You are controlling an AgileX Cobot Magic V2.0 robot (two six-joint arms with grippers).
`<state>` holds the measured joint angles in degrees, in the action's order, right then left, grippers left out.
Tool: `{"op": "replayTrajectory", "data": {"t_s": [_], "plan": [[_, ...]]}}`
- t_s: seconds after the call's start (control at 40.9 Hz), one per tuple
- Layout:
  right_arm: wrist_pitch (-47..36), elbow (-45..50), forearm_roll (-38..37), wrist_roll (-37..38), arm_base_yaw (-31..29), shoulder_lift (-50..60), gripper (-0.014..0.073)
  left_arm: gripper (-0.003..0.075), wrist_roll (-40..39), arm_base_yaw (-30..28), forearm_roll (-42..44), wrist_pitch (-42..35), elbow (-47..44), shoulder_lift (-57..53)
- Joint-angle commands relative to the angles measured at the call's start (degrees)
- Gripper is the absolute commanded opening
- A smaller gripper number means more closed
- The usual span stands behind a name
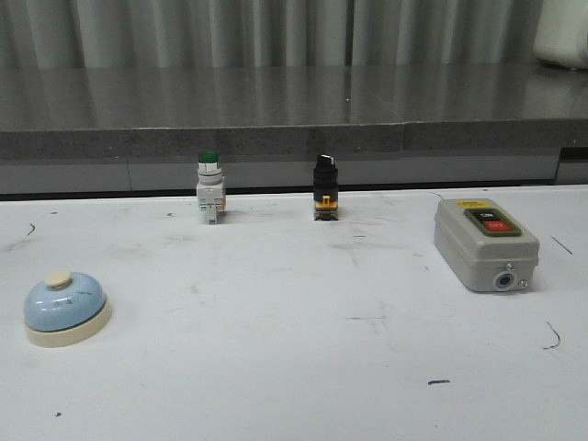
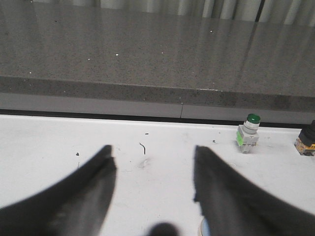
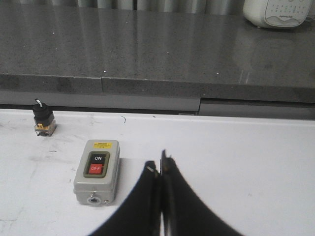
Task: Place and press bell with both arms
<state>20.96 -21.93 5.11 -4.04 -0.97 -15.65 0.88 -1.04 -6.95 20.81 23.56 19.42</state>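
The light-blue bell (image 1: 64, 308) with a cream base and cream button sits on the white table at the front left. Neither arm shows in the front view. In the left wrist view my left gripper (image 2: 153, 157) is open and empty, its fingers spread over bare table; a sliver of the bell (image 2: 203, 228) shows under one finger at the frame edge. In the right wrist view my right gripper (image 3: 160, 167) is shut and empty, held high above the table.
A grey box with ON and OFF buttons (image 1: 484, 243) (image 3: 97, 170) lies at the right. A green-capped push button (image 1: 209, 186) (image 2: 248, 132) and a black switch (image 1: 324, 187) (image 3: 42, 118) stand at the table's back edge, before a raised grey ledge (image 1: 294, 138).
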Motion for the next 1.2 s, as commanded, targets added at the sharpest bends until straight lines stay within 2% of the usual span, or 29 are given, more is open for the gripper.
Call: {"op": "replayTrajectory", "data": {"t_s": [0.0, 0.073, 0.147, 0.318, 0.538, 0.661, 0.954, 1.174], "plan": [[-4.9, -2.2, 0.3, -0.1, -0.4, -0.9, -0.0062, 0.0662, -0.3, 0.0, -0.6, -4.2, 2.1, 0.8], [-4.9, -2.2, 0.3, -0.1, -0.4, -0.9, -0.0062, 0.0699, -0.3, 0.0, -3.1, -4.3, 2.1, 1.0], [-4.9, -2.2, 0.3, -0.1, -0.4, -0.9, -0.0062, 0.0684, -0.1, 0.1, -5.8, -4.1, 2.3, 2.6], [-4.8, -2.2, 0.3, -0.1, -0.4, -0.9, -0.0062, 0.0643, 6.1, 0.1, -11.4, -3.3, 2.8, 11.2], [-4.8, -2.2, 0.3, -0.1, -0.4, -0.9, -0.0062, 0.0619, 9.4, 0.5, -12.2, 4.3, 9.3, 25.4], [-4.8, -2.2, 0.3, -0.1, -0.4, -0.9, -0.0062, 0.0619, 9.4, 3.9, -12.2, 5.6, 12.9, 33.1], [-4.9, -2.2, 0.3, -0.1, -0.4, -0.9, -0.0062, 0.062, 9.4, 16.3, -11.4, 2.7, 20.5, 51.7], [-4.9, -2.2, 0.3, -0.1, -0.4, -0.9, -0.0062, 0.0621, 9.3, 17.6, -10.5, 7.5, 27.7, 63.4]]}}
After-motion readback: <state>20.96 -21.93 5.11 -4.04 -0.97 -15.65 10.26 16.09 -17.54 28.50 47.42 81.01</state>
